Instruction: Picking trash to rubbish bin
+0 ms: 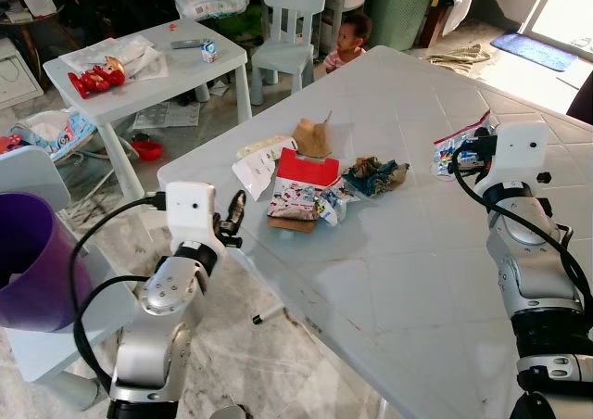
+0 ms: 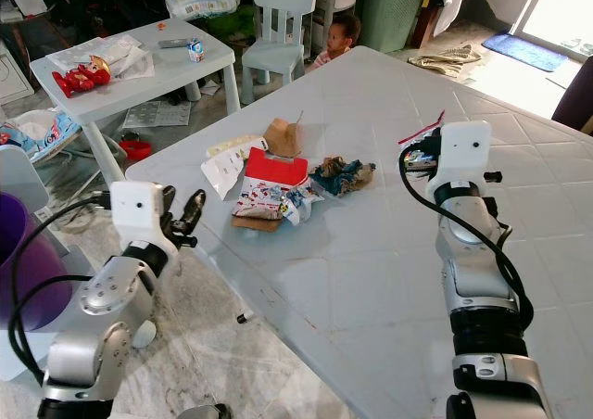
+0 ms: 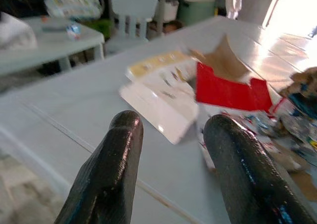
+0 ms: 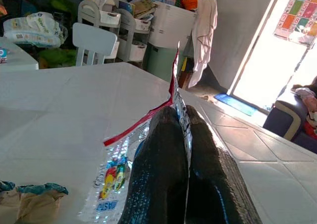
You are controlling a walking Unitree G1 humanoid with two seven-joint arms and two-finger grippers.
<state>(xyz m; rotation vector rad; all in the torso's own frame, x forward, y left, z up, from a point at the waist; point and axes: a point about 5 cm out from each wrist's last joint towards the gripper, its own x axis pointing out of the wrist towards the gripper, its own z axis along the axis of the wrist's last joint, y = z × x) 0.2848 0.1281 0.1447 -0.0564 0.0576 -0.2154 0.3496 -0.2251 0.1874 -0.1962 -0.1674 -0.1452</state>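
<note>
Cluttered tiled room, small grey table [image 1: 139,90] upper left | purple rubbish bin [image 1: 32,261] at left edge, smooth plastic | left gripper [image 1: 233,217] fingers apart, empty, at big white table [image 1: 389,252] edge | centre: crumpled trash pile [image 1: 310,183], red carton flap, brown paper | right gripper [image 4: 181,135] pinching shiny foil wrapper [image 4: 126,169], right of centre.

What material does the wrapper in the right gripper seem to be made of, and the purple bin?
The wrapper pinched in the right gripper looks like thin foil-lined plastic: shiny silver inside, a red printed edge. The purple bin looks like smooth, slightly translucent plastic.
</note>
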